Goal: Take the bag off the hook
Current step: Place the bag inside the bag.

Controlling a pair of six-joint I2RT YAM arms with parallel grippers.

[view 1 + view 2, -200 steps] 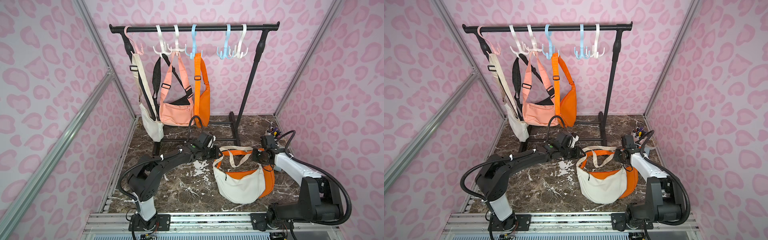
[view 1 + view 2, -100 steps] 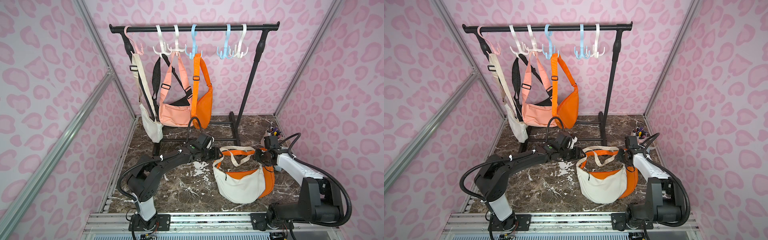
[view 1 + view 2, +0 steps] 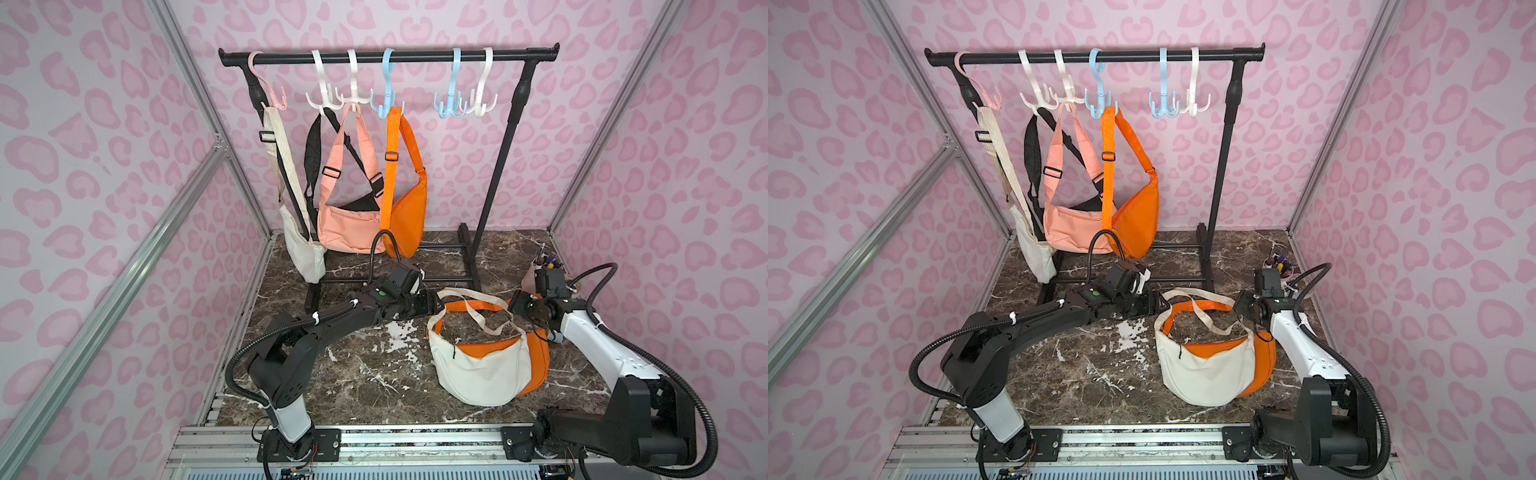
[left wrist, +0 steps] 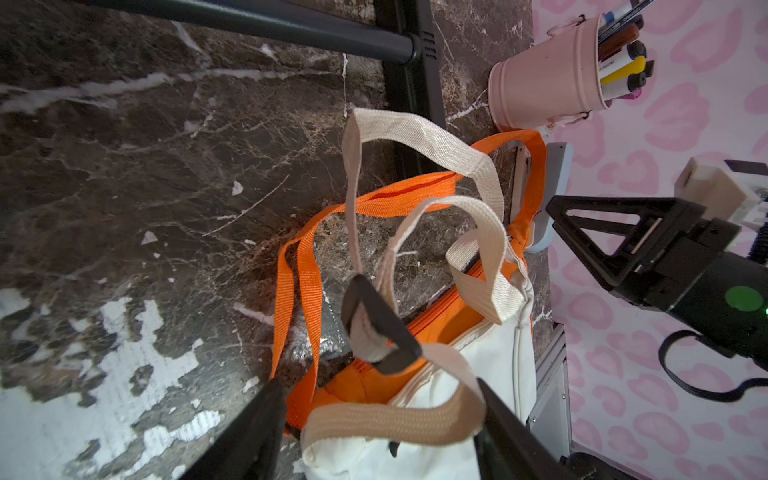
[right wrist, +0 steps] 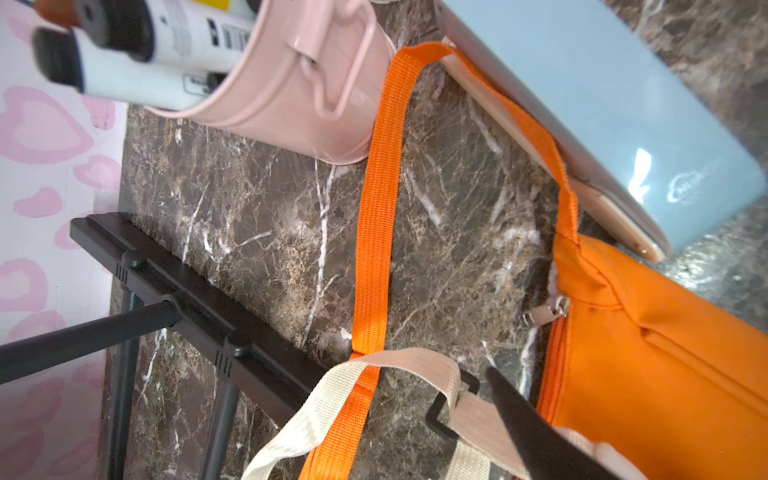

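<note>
Hooks on the rail: six are counted, namely one pink hook [image 3: 272, 93], three white hooks [image 3: 322, 83] and two blue hooks [image 3: 388, 89].

Bags: six are counted. Four are hung: one cream bag [image 3: 305, 253], one black bag [image 3: 309, 153], one pink bag [image 3: 347, 226], one hung orange bag [image 3: 409, 216]. Two are laid on the table [image 3: 353, 374]: one white bag [image 3: 478, 374], one lying orange bag [image 3: 538, 361].

One rack [image 3: 500, 166], one pink bucket [image 4: 544, 91] and one light-blue box [image 5: 602, 104] are recorded. Two arms are recorded: left arm [image 3: 332, 320], right arm [image 3: 594, 345].

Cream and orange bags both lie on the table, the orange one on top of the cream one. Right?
Not quite: the cream bag lies on top of the orange bag, as both top views show. Both do lie on the table.
</note>
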